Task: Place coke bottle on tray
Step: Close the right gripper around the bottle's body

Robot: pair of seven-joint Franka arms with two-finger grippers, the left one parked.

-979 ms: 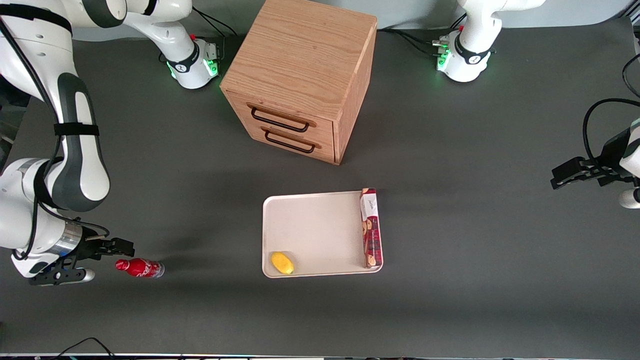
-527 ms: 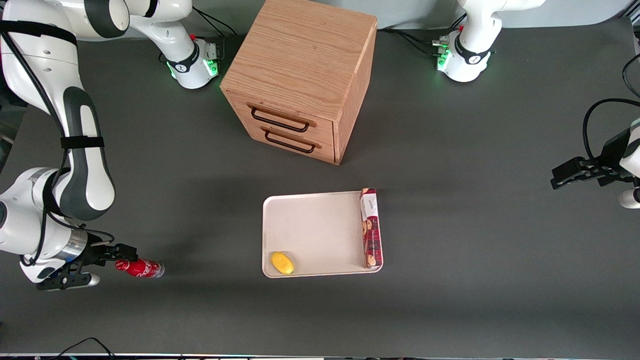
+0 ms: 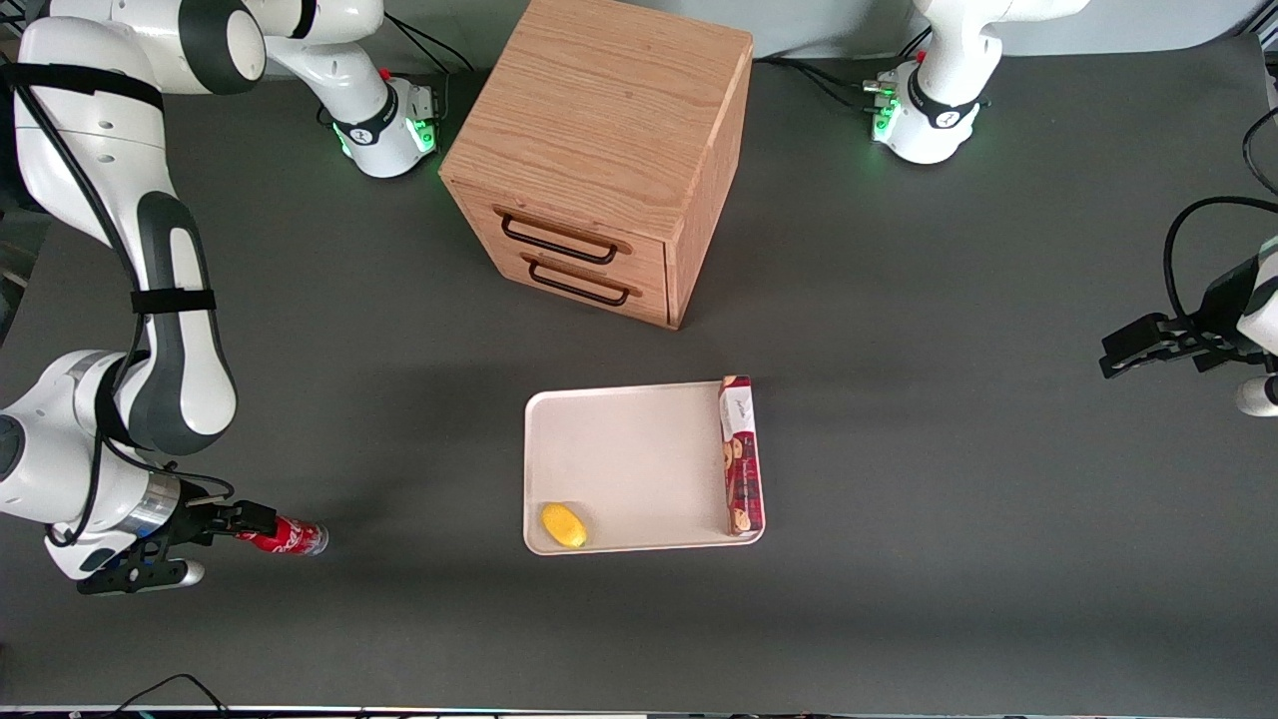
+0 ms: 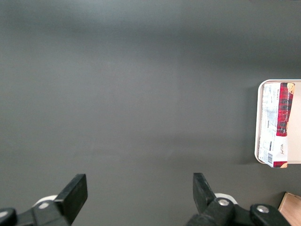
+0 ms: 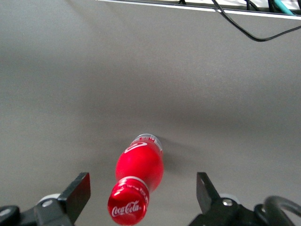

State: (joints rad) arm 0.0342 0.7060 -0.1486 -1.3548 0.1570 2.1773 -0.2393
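Even, diffuse overhead light falls on the dark mat, casting soft shadows beside the wooden cabinet (image 3: pixel 599 160) and tray (image 3: pixel 639 469), while the gripper (image 5: pixel 141 197) frames a sharply focused coke bottle (image 5: pixel 138 176) with faint glare.

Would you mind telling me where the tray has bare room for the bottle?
The tray is bare between the lemon and the biscuit box. Those two edges are crowded. The open claw straddles the coke bottle.

Red coke bottle (image 3: pixel 287 538), white script; cream tray (image 3: pixel 629 464); black tool (image 3: pixel 245 518).
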